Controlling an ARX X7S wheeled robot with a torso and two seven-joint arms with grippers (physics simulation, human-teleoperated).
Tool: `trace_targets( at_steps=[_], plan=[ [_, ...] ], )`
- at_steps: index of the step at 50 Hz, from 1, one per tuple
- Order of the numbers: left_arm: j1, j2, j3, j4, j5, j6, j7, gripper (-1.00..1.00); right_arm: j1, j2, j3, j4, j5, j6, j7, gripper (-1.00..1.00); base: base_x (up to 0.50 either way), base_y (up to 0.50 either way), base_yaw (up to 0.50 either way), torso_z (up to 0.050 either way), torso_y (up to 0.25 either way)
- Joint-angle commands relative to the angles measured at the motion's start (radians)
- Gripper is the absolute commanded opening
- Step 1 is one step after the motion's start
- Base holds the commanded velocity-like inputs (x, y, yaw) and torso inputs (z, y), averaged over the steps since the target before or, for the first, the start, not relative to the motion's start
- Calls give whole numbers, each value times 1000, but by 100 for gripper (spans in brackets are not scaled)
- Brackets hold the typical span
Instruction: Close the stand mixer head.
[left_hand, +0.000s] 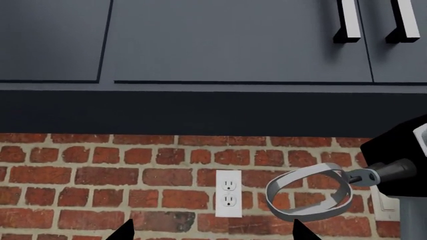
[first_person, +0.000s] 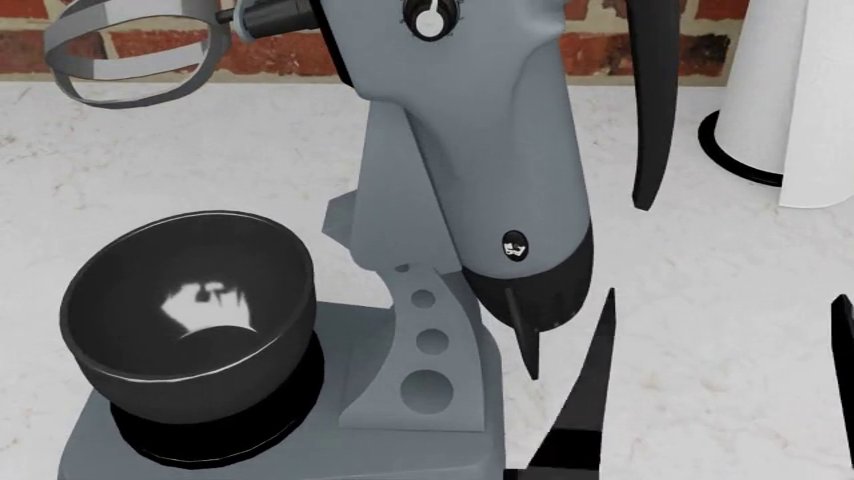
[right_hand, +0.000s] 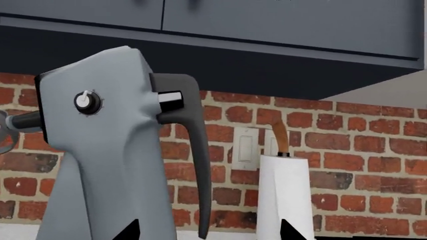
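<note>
Head view shows the stand mixer head (first_person: 467, 150) tilted up above its mixing bowl (first_person: 187, 300), both grippers' jaws spread and empty; pushing off-centre could slip off its rounded body

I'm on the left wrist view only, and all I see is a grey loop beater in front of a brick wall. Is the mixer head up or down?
Observer: Up. The head view shows the long, rounded blue-grey stand mixer head tilted back, with the grey loop beater raised clear of the dark glossy mixing bowl.
Operator: Anything in that bowl?
Observer: Only a reflection shows inside. The bowl sits on the mixer's flat grey base.
Operator: Where's the right arm?
Observer: The right gripper is close beside the head's black end cap, with its jaws apart and nothing between them.
</note>
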Motion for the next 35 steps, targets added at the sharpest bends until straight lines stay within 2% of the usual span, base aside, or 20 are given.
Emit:
trace_targets(
  at_steps=[1, 10, 19, 35],
  plan=[
    [2, 5, -40, -10, 13, -26, -1, 100, 604, 6, -244, 15, 397, 13, -32, 100, 0, 0, 0, 0, 0],
    [8, -7, -68, 8, -21, -28, -8, 100, 769, -35, -191, 131, 685, 117, -151, 100, 0, 0, 0, 0, 0],
    [11, -13, -65, 6, -24, -21, -13, 100, 752, -84, -202, 263, 755, 118, -273, 100, 0, 0, 0, 0, 0],
    [22, -29, -53, 21, -28, -15, -19, 100, 831, -172, -182, 409, 887, 219, -334, 100, 0, 0, 0, 0, 0]
  ],
)
